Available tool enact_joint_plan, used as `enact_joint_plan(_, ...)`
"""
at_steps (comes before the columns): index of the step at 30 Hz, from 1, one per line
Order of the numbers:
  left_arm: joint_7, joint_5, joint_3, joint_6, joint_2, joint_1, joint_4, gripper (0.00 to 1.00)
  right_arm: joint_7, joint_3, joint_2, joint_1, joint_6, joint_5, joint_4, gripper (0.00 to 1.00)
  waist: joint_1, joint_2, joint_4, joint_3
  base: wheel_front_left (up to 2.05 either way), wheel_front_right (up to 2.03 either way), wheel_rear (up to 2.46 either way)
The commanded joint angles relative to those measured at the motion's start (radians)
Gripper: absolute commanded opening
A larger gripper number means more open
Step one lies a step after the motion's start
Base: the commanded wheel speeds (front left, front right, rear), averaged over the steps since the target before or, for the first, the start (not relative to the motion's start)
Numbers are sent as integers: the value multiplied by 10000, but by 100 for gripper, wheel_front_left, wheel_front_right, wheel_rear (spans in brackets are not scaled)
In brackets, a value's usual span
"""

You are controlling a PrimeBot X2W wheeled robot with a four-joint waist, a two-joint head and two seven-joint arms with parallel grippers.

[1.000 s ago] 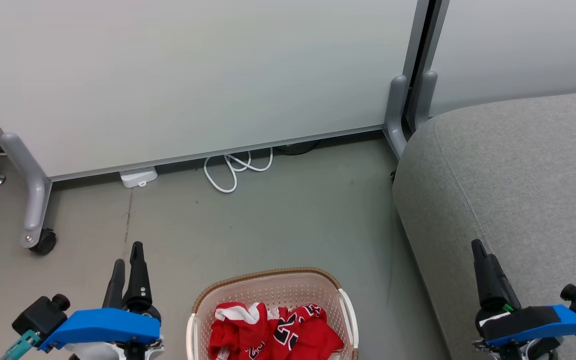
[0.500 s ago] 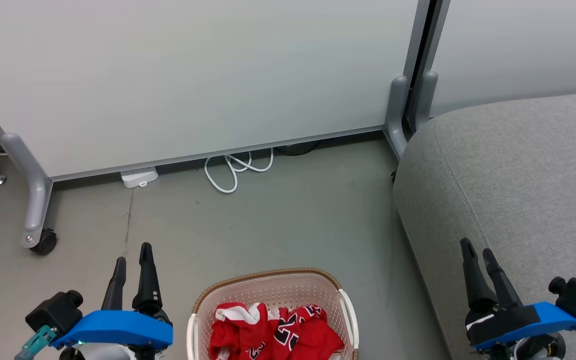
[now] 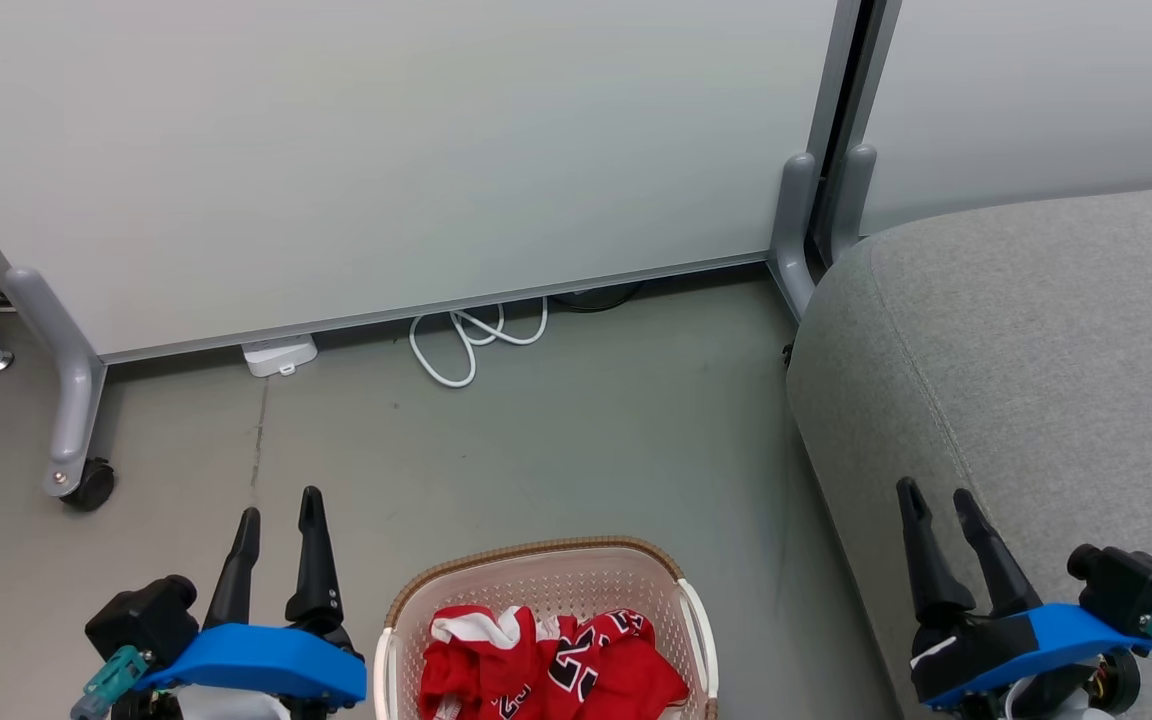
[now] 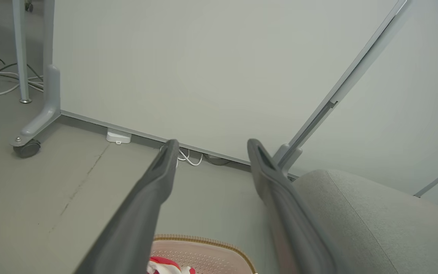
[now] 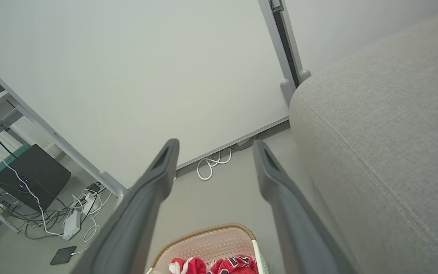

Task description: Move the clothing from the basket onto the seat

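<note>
Clothing, red w/ white trim and black numerals, lies crumpled inside basket; basket sits on floor between the two sets of jaws, nearer the robot than both pairs of fingertips; all the red that shows is within its walls, well apart from seat; left gripper hovers just left of the basket, clear of its rim, fingers spread wide w/ nothing between them; in left wrist view the basket's brown rim and a scrap of red show low down between the two fingers, below the tips; right gripper hangs to the right of the basket, over the seat's rounded front edge, jaws likewise wide apart and empty; can't tell whether it touches the upholstery; in right wrist view basket and clothing lie low between its fingers, and the seat runs along the outer side of the right-hand finger; beyond both sets of fingertips stands a pale partition panel on grey legs; one castor ahead and left of the left jaws; coiled white cable and small white box at the panel's foot, the cable ahead of the gap between the grippers, the box ahead of the left gripper.
</note>
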Motion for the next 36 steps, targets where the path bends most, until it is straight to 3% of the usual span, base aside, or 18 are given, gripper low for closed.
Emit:
enact_joint_plan(1,-117,323,-47,34,70,-238,-46,100,-90,42,-67,-135,15,-361,-141,100,0,-1,3,-1,0,0,0)
enact_joint_plan(36,-901,3121,-178,-98,88,-231,569,100,-664,244,-78,-88,23,-3283,30,100,0,-1,-64,-62,0,0,0)
